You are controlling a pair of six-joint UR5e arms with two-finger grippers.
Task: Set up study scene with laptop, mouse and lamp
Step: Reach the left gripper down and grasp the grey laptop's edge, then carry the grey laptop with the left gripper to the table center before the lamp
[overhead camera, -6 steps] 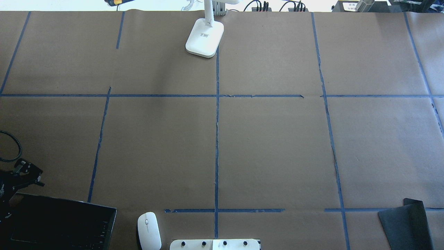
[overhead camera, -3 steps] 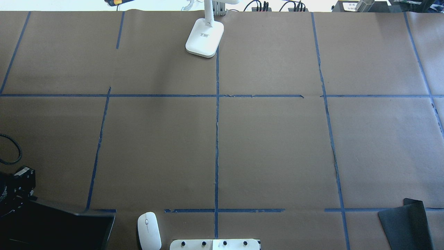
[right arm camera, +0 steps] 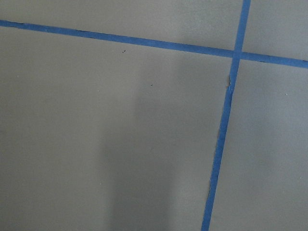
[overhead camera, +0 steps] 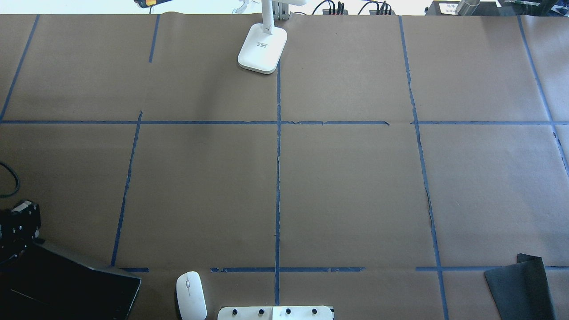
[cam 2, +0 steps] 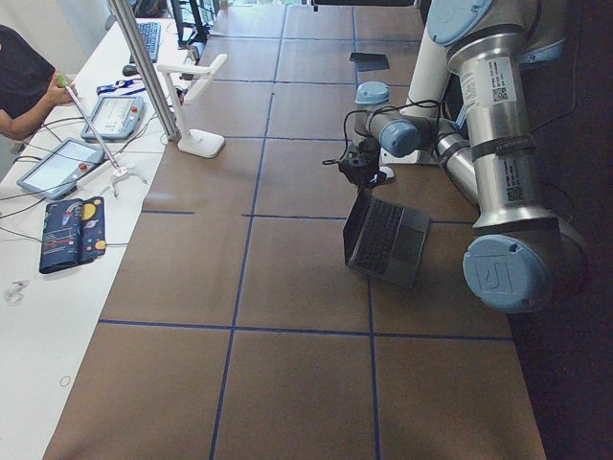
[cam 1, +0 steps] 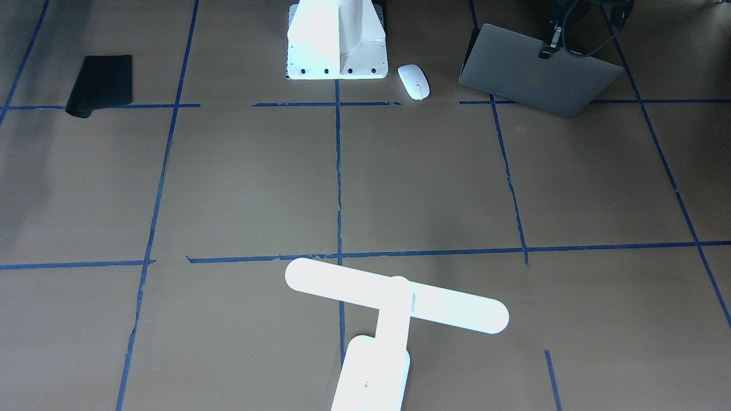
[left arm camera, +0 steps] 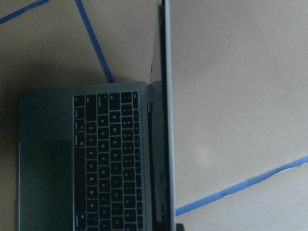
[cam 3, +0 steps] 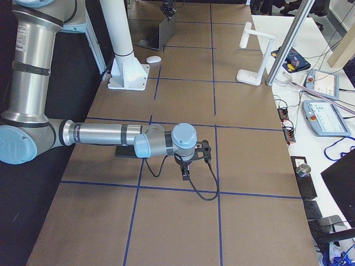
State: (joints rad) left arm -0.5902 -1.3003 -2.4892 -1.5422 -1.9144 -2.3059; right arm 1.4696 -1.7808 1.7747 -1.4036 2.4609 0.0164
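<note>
The grey laptop (cam 1: 537, 80) stands open at the robot's left near corner, lid back toward the front camera, black keys showing in the left wrist view (left arm camera: 110, 159). My left gripper (cam 1: 547, 50) sits on the lid's top edge and looks shut on it; it also shows in the overhead view (overhead camera: 18, 226). The white mouse (cam 1: 414, 81) lies between the laptop and the pedestal. The white lamp (cam 1: 394, 299) stands at the far middle edge; the overhead view shows its base (overhead camera: 262, 48). My right gripper (cam 3: 186, 169) hovers low over bare paper far to the right; I cannot tell its state.
A black pad (overhead camera: 522, 289) lies at the near right. The white bolted pedestal (cam 1: 337, 40) stands at the near middle. Blue tape lines (overhead camera: 278, 178) grid the brown paper. A side table with tablets (cam 2: 105, 120) and an operator (cam 2: 19, 77) lies beyond the far edge.
My left gripper has moved slightly in the overhead view, and the laptop lid's top edge has swung with it. The keys seen earlier are now hidden behind the lid there.
</note>
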